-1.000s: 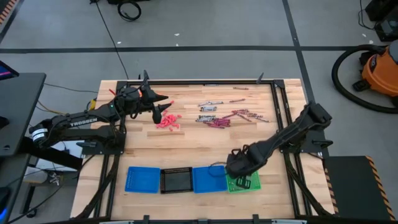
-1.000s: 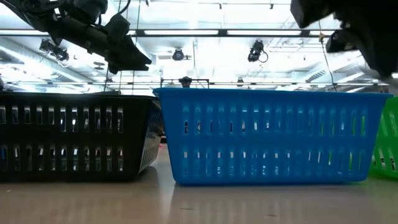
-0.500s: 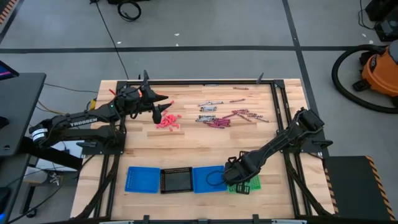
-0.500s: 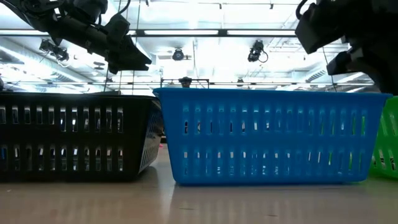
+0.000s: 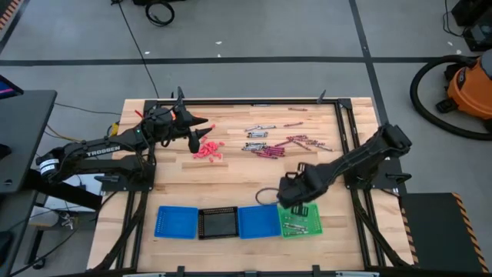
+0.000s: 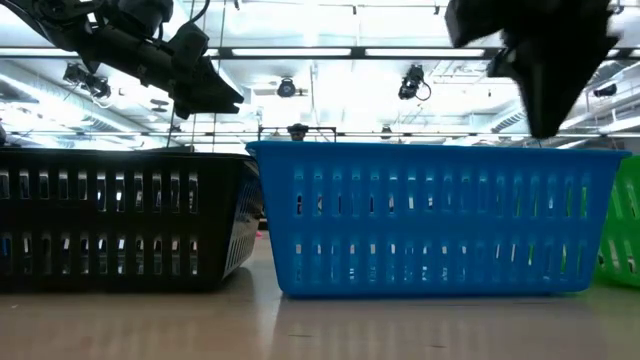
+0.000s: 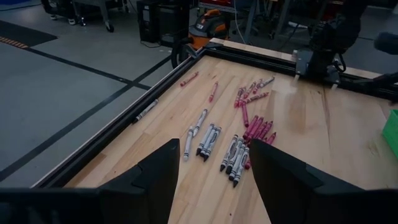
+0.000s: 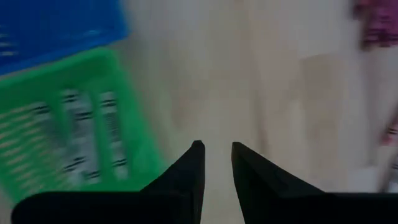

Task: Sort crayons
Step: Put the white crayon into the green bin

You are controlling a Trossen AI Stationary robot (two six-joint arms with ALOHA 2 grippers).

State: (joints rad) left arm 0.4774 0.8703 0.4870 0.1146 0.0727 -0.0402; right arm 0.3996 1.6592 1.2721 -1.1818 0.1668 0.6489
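Across the pale wooden counter (image 5: 246, 177), a row of flat square plastic trays sits along the near edge: blue (image 5: 176, 222), black (image 5: 217, 223), blue (image 5: 258, 221) and green (image 5: 300, 221). Just beyond the green tray hangs the right gripper (image 5: 294, 194), jaws slightly apart and holding nothing. Far left hovers the left gripper (image 5: 201, 132), jaws spread, empty. Thin grey and magenta crayons (image 5: 273, 142) lie scattered at the far middle; some lie inside the green tray.
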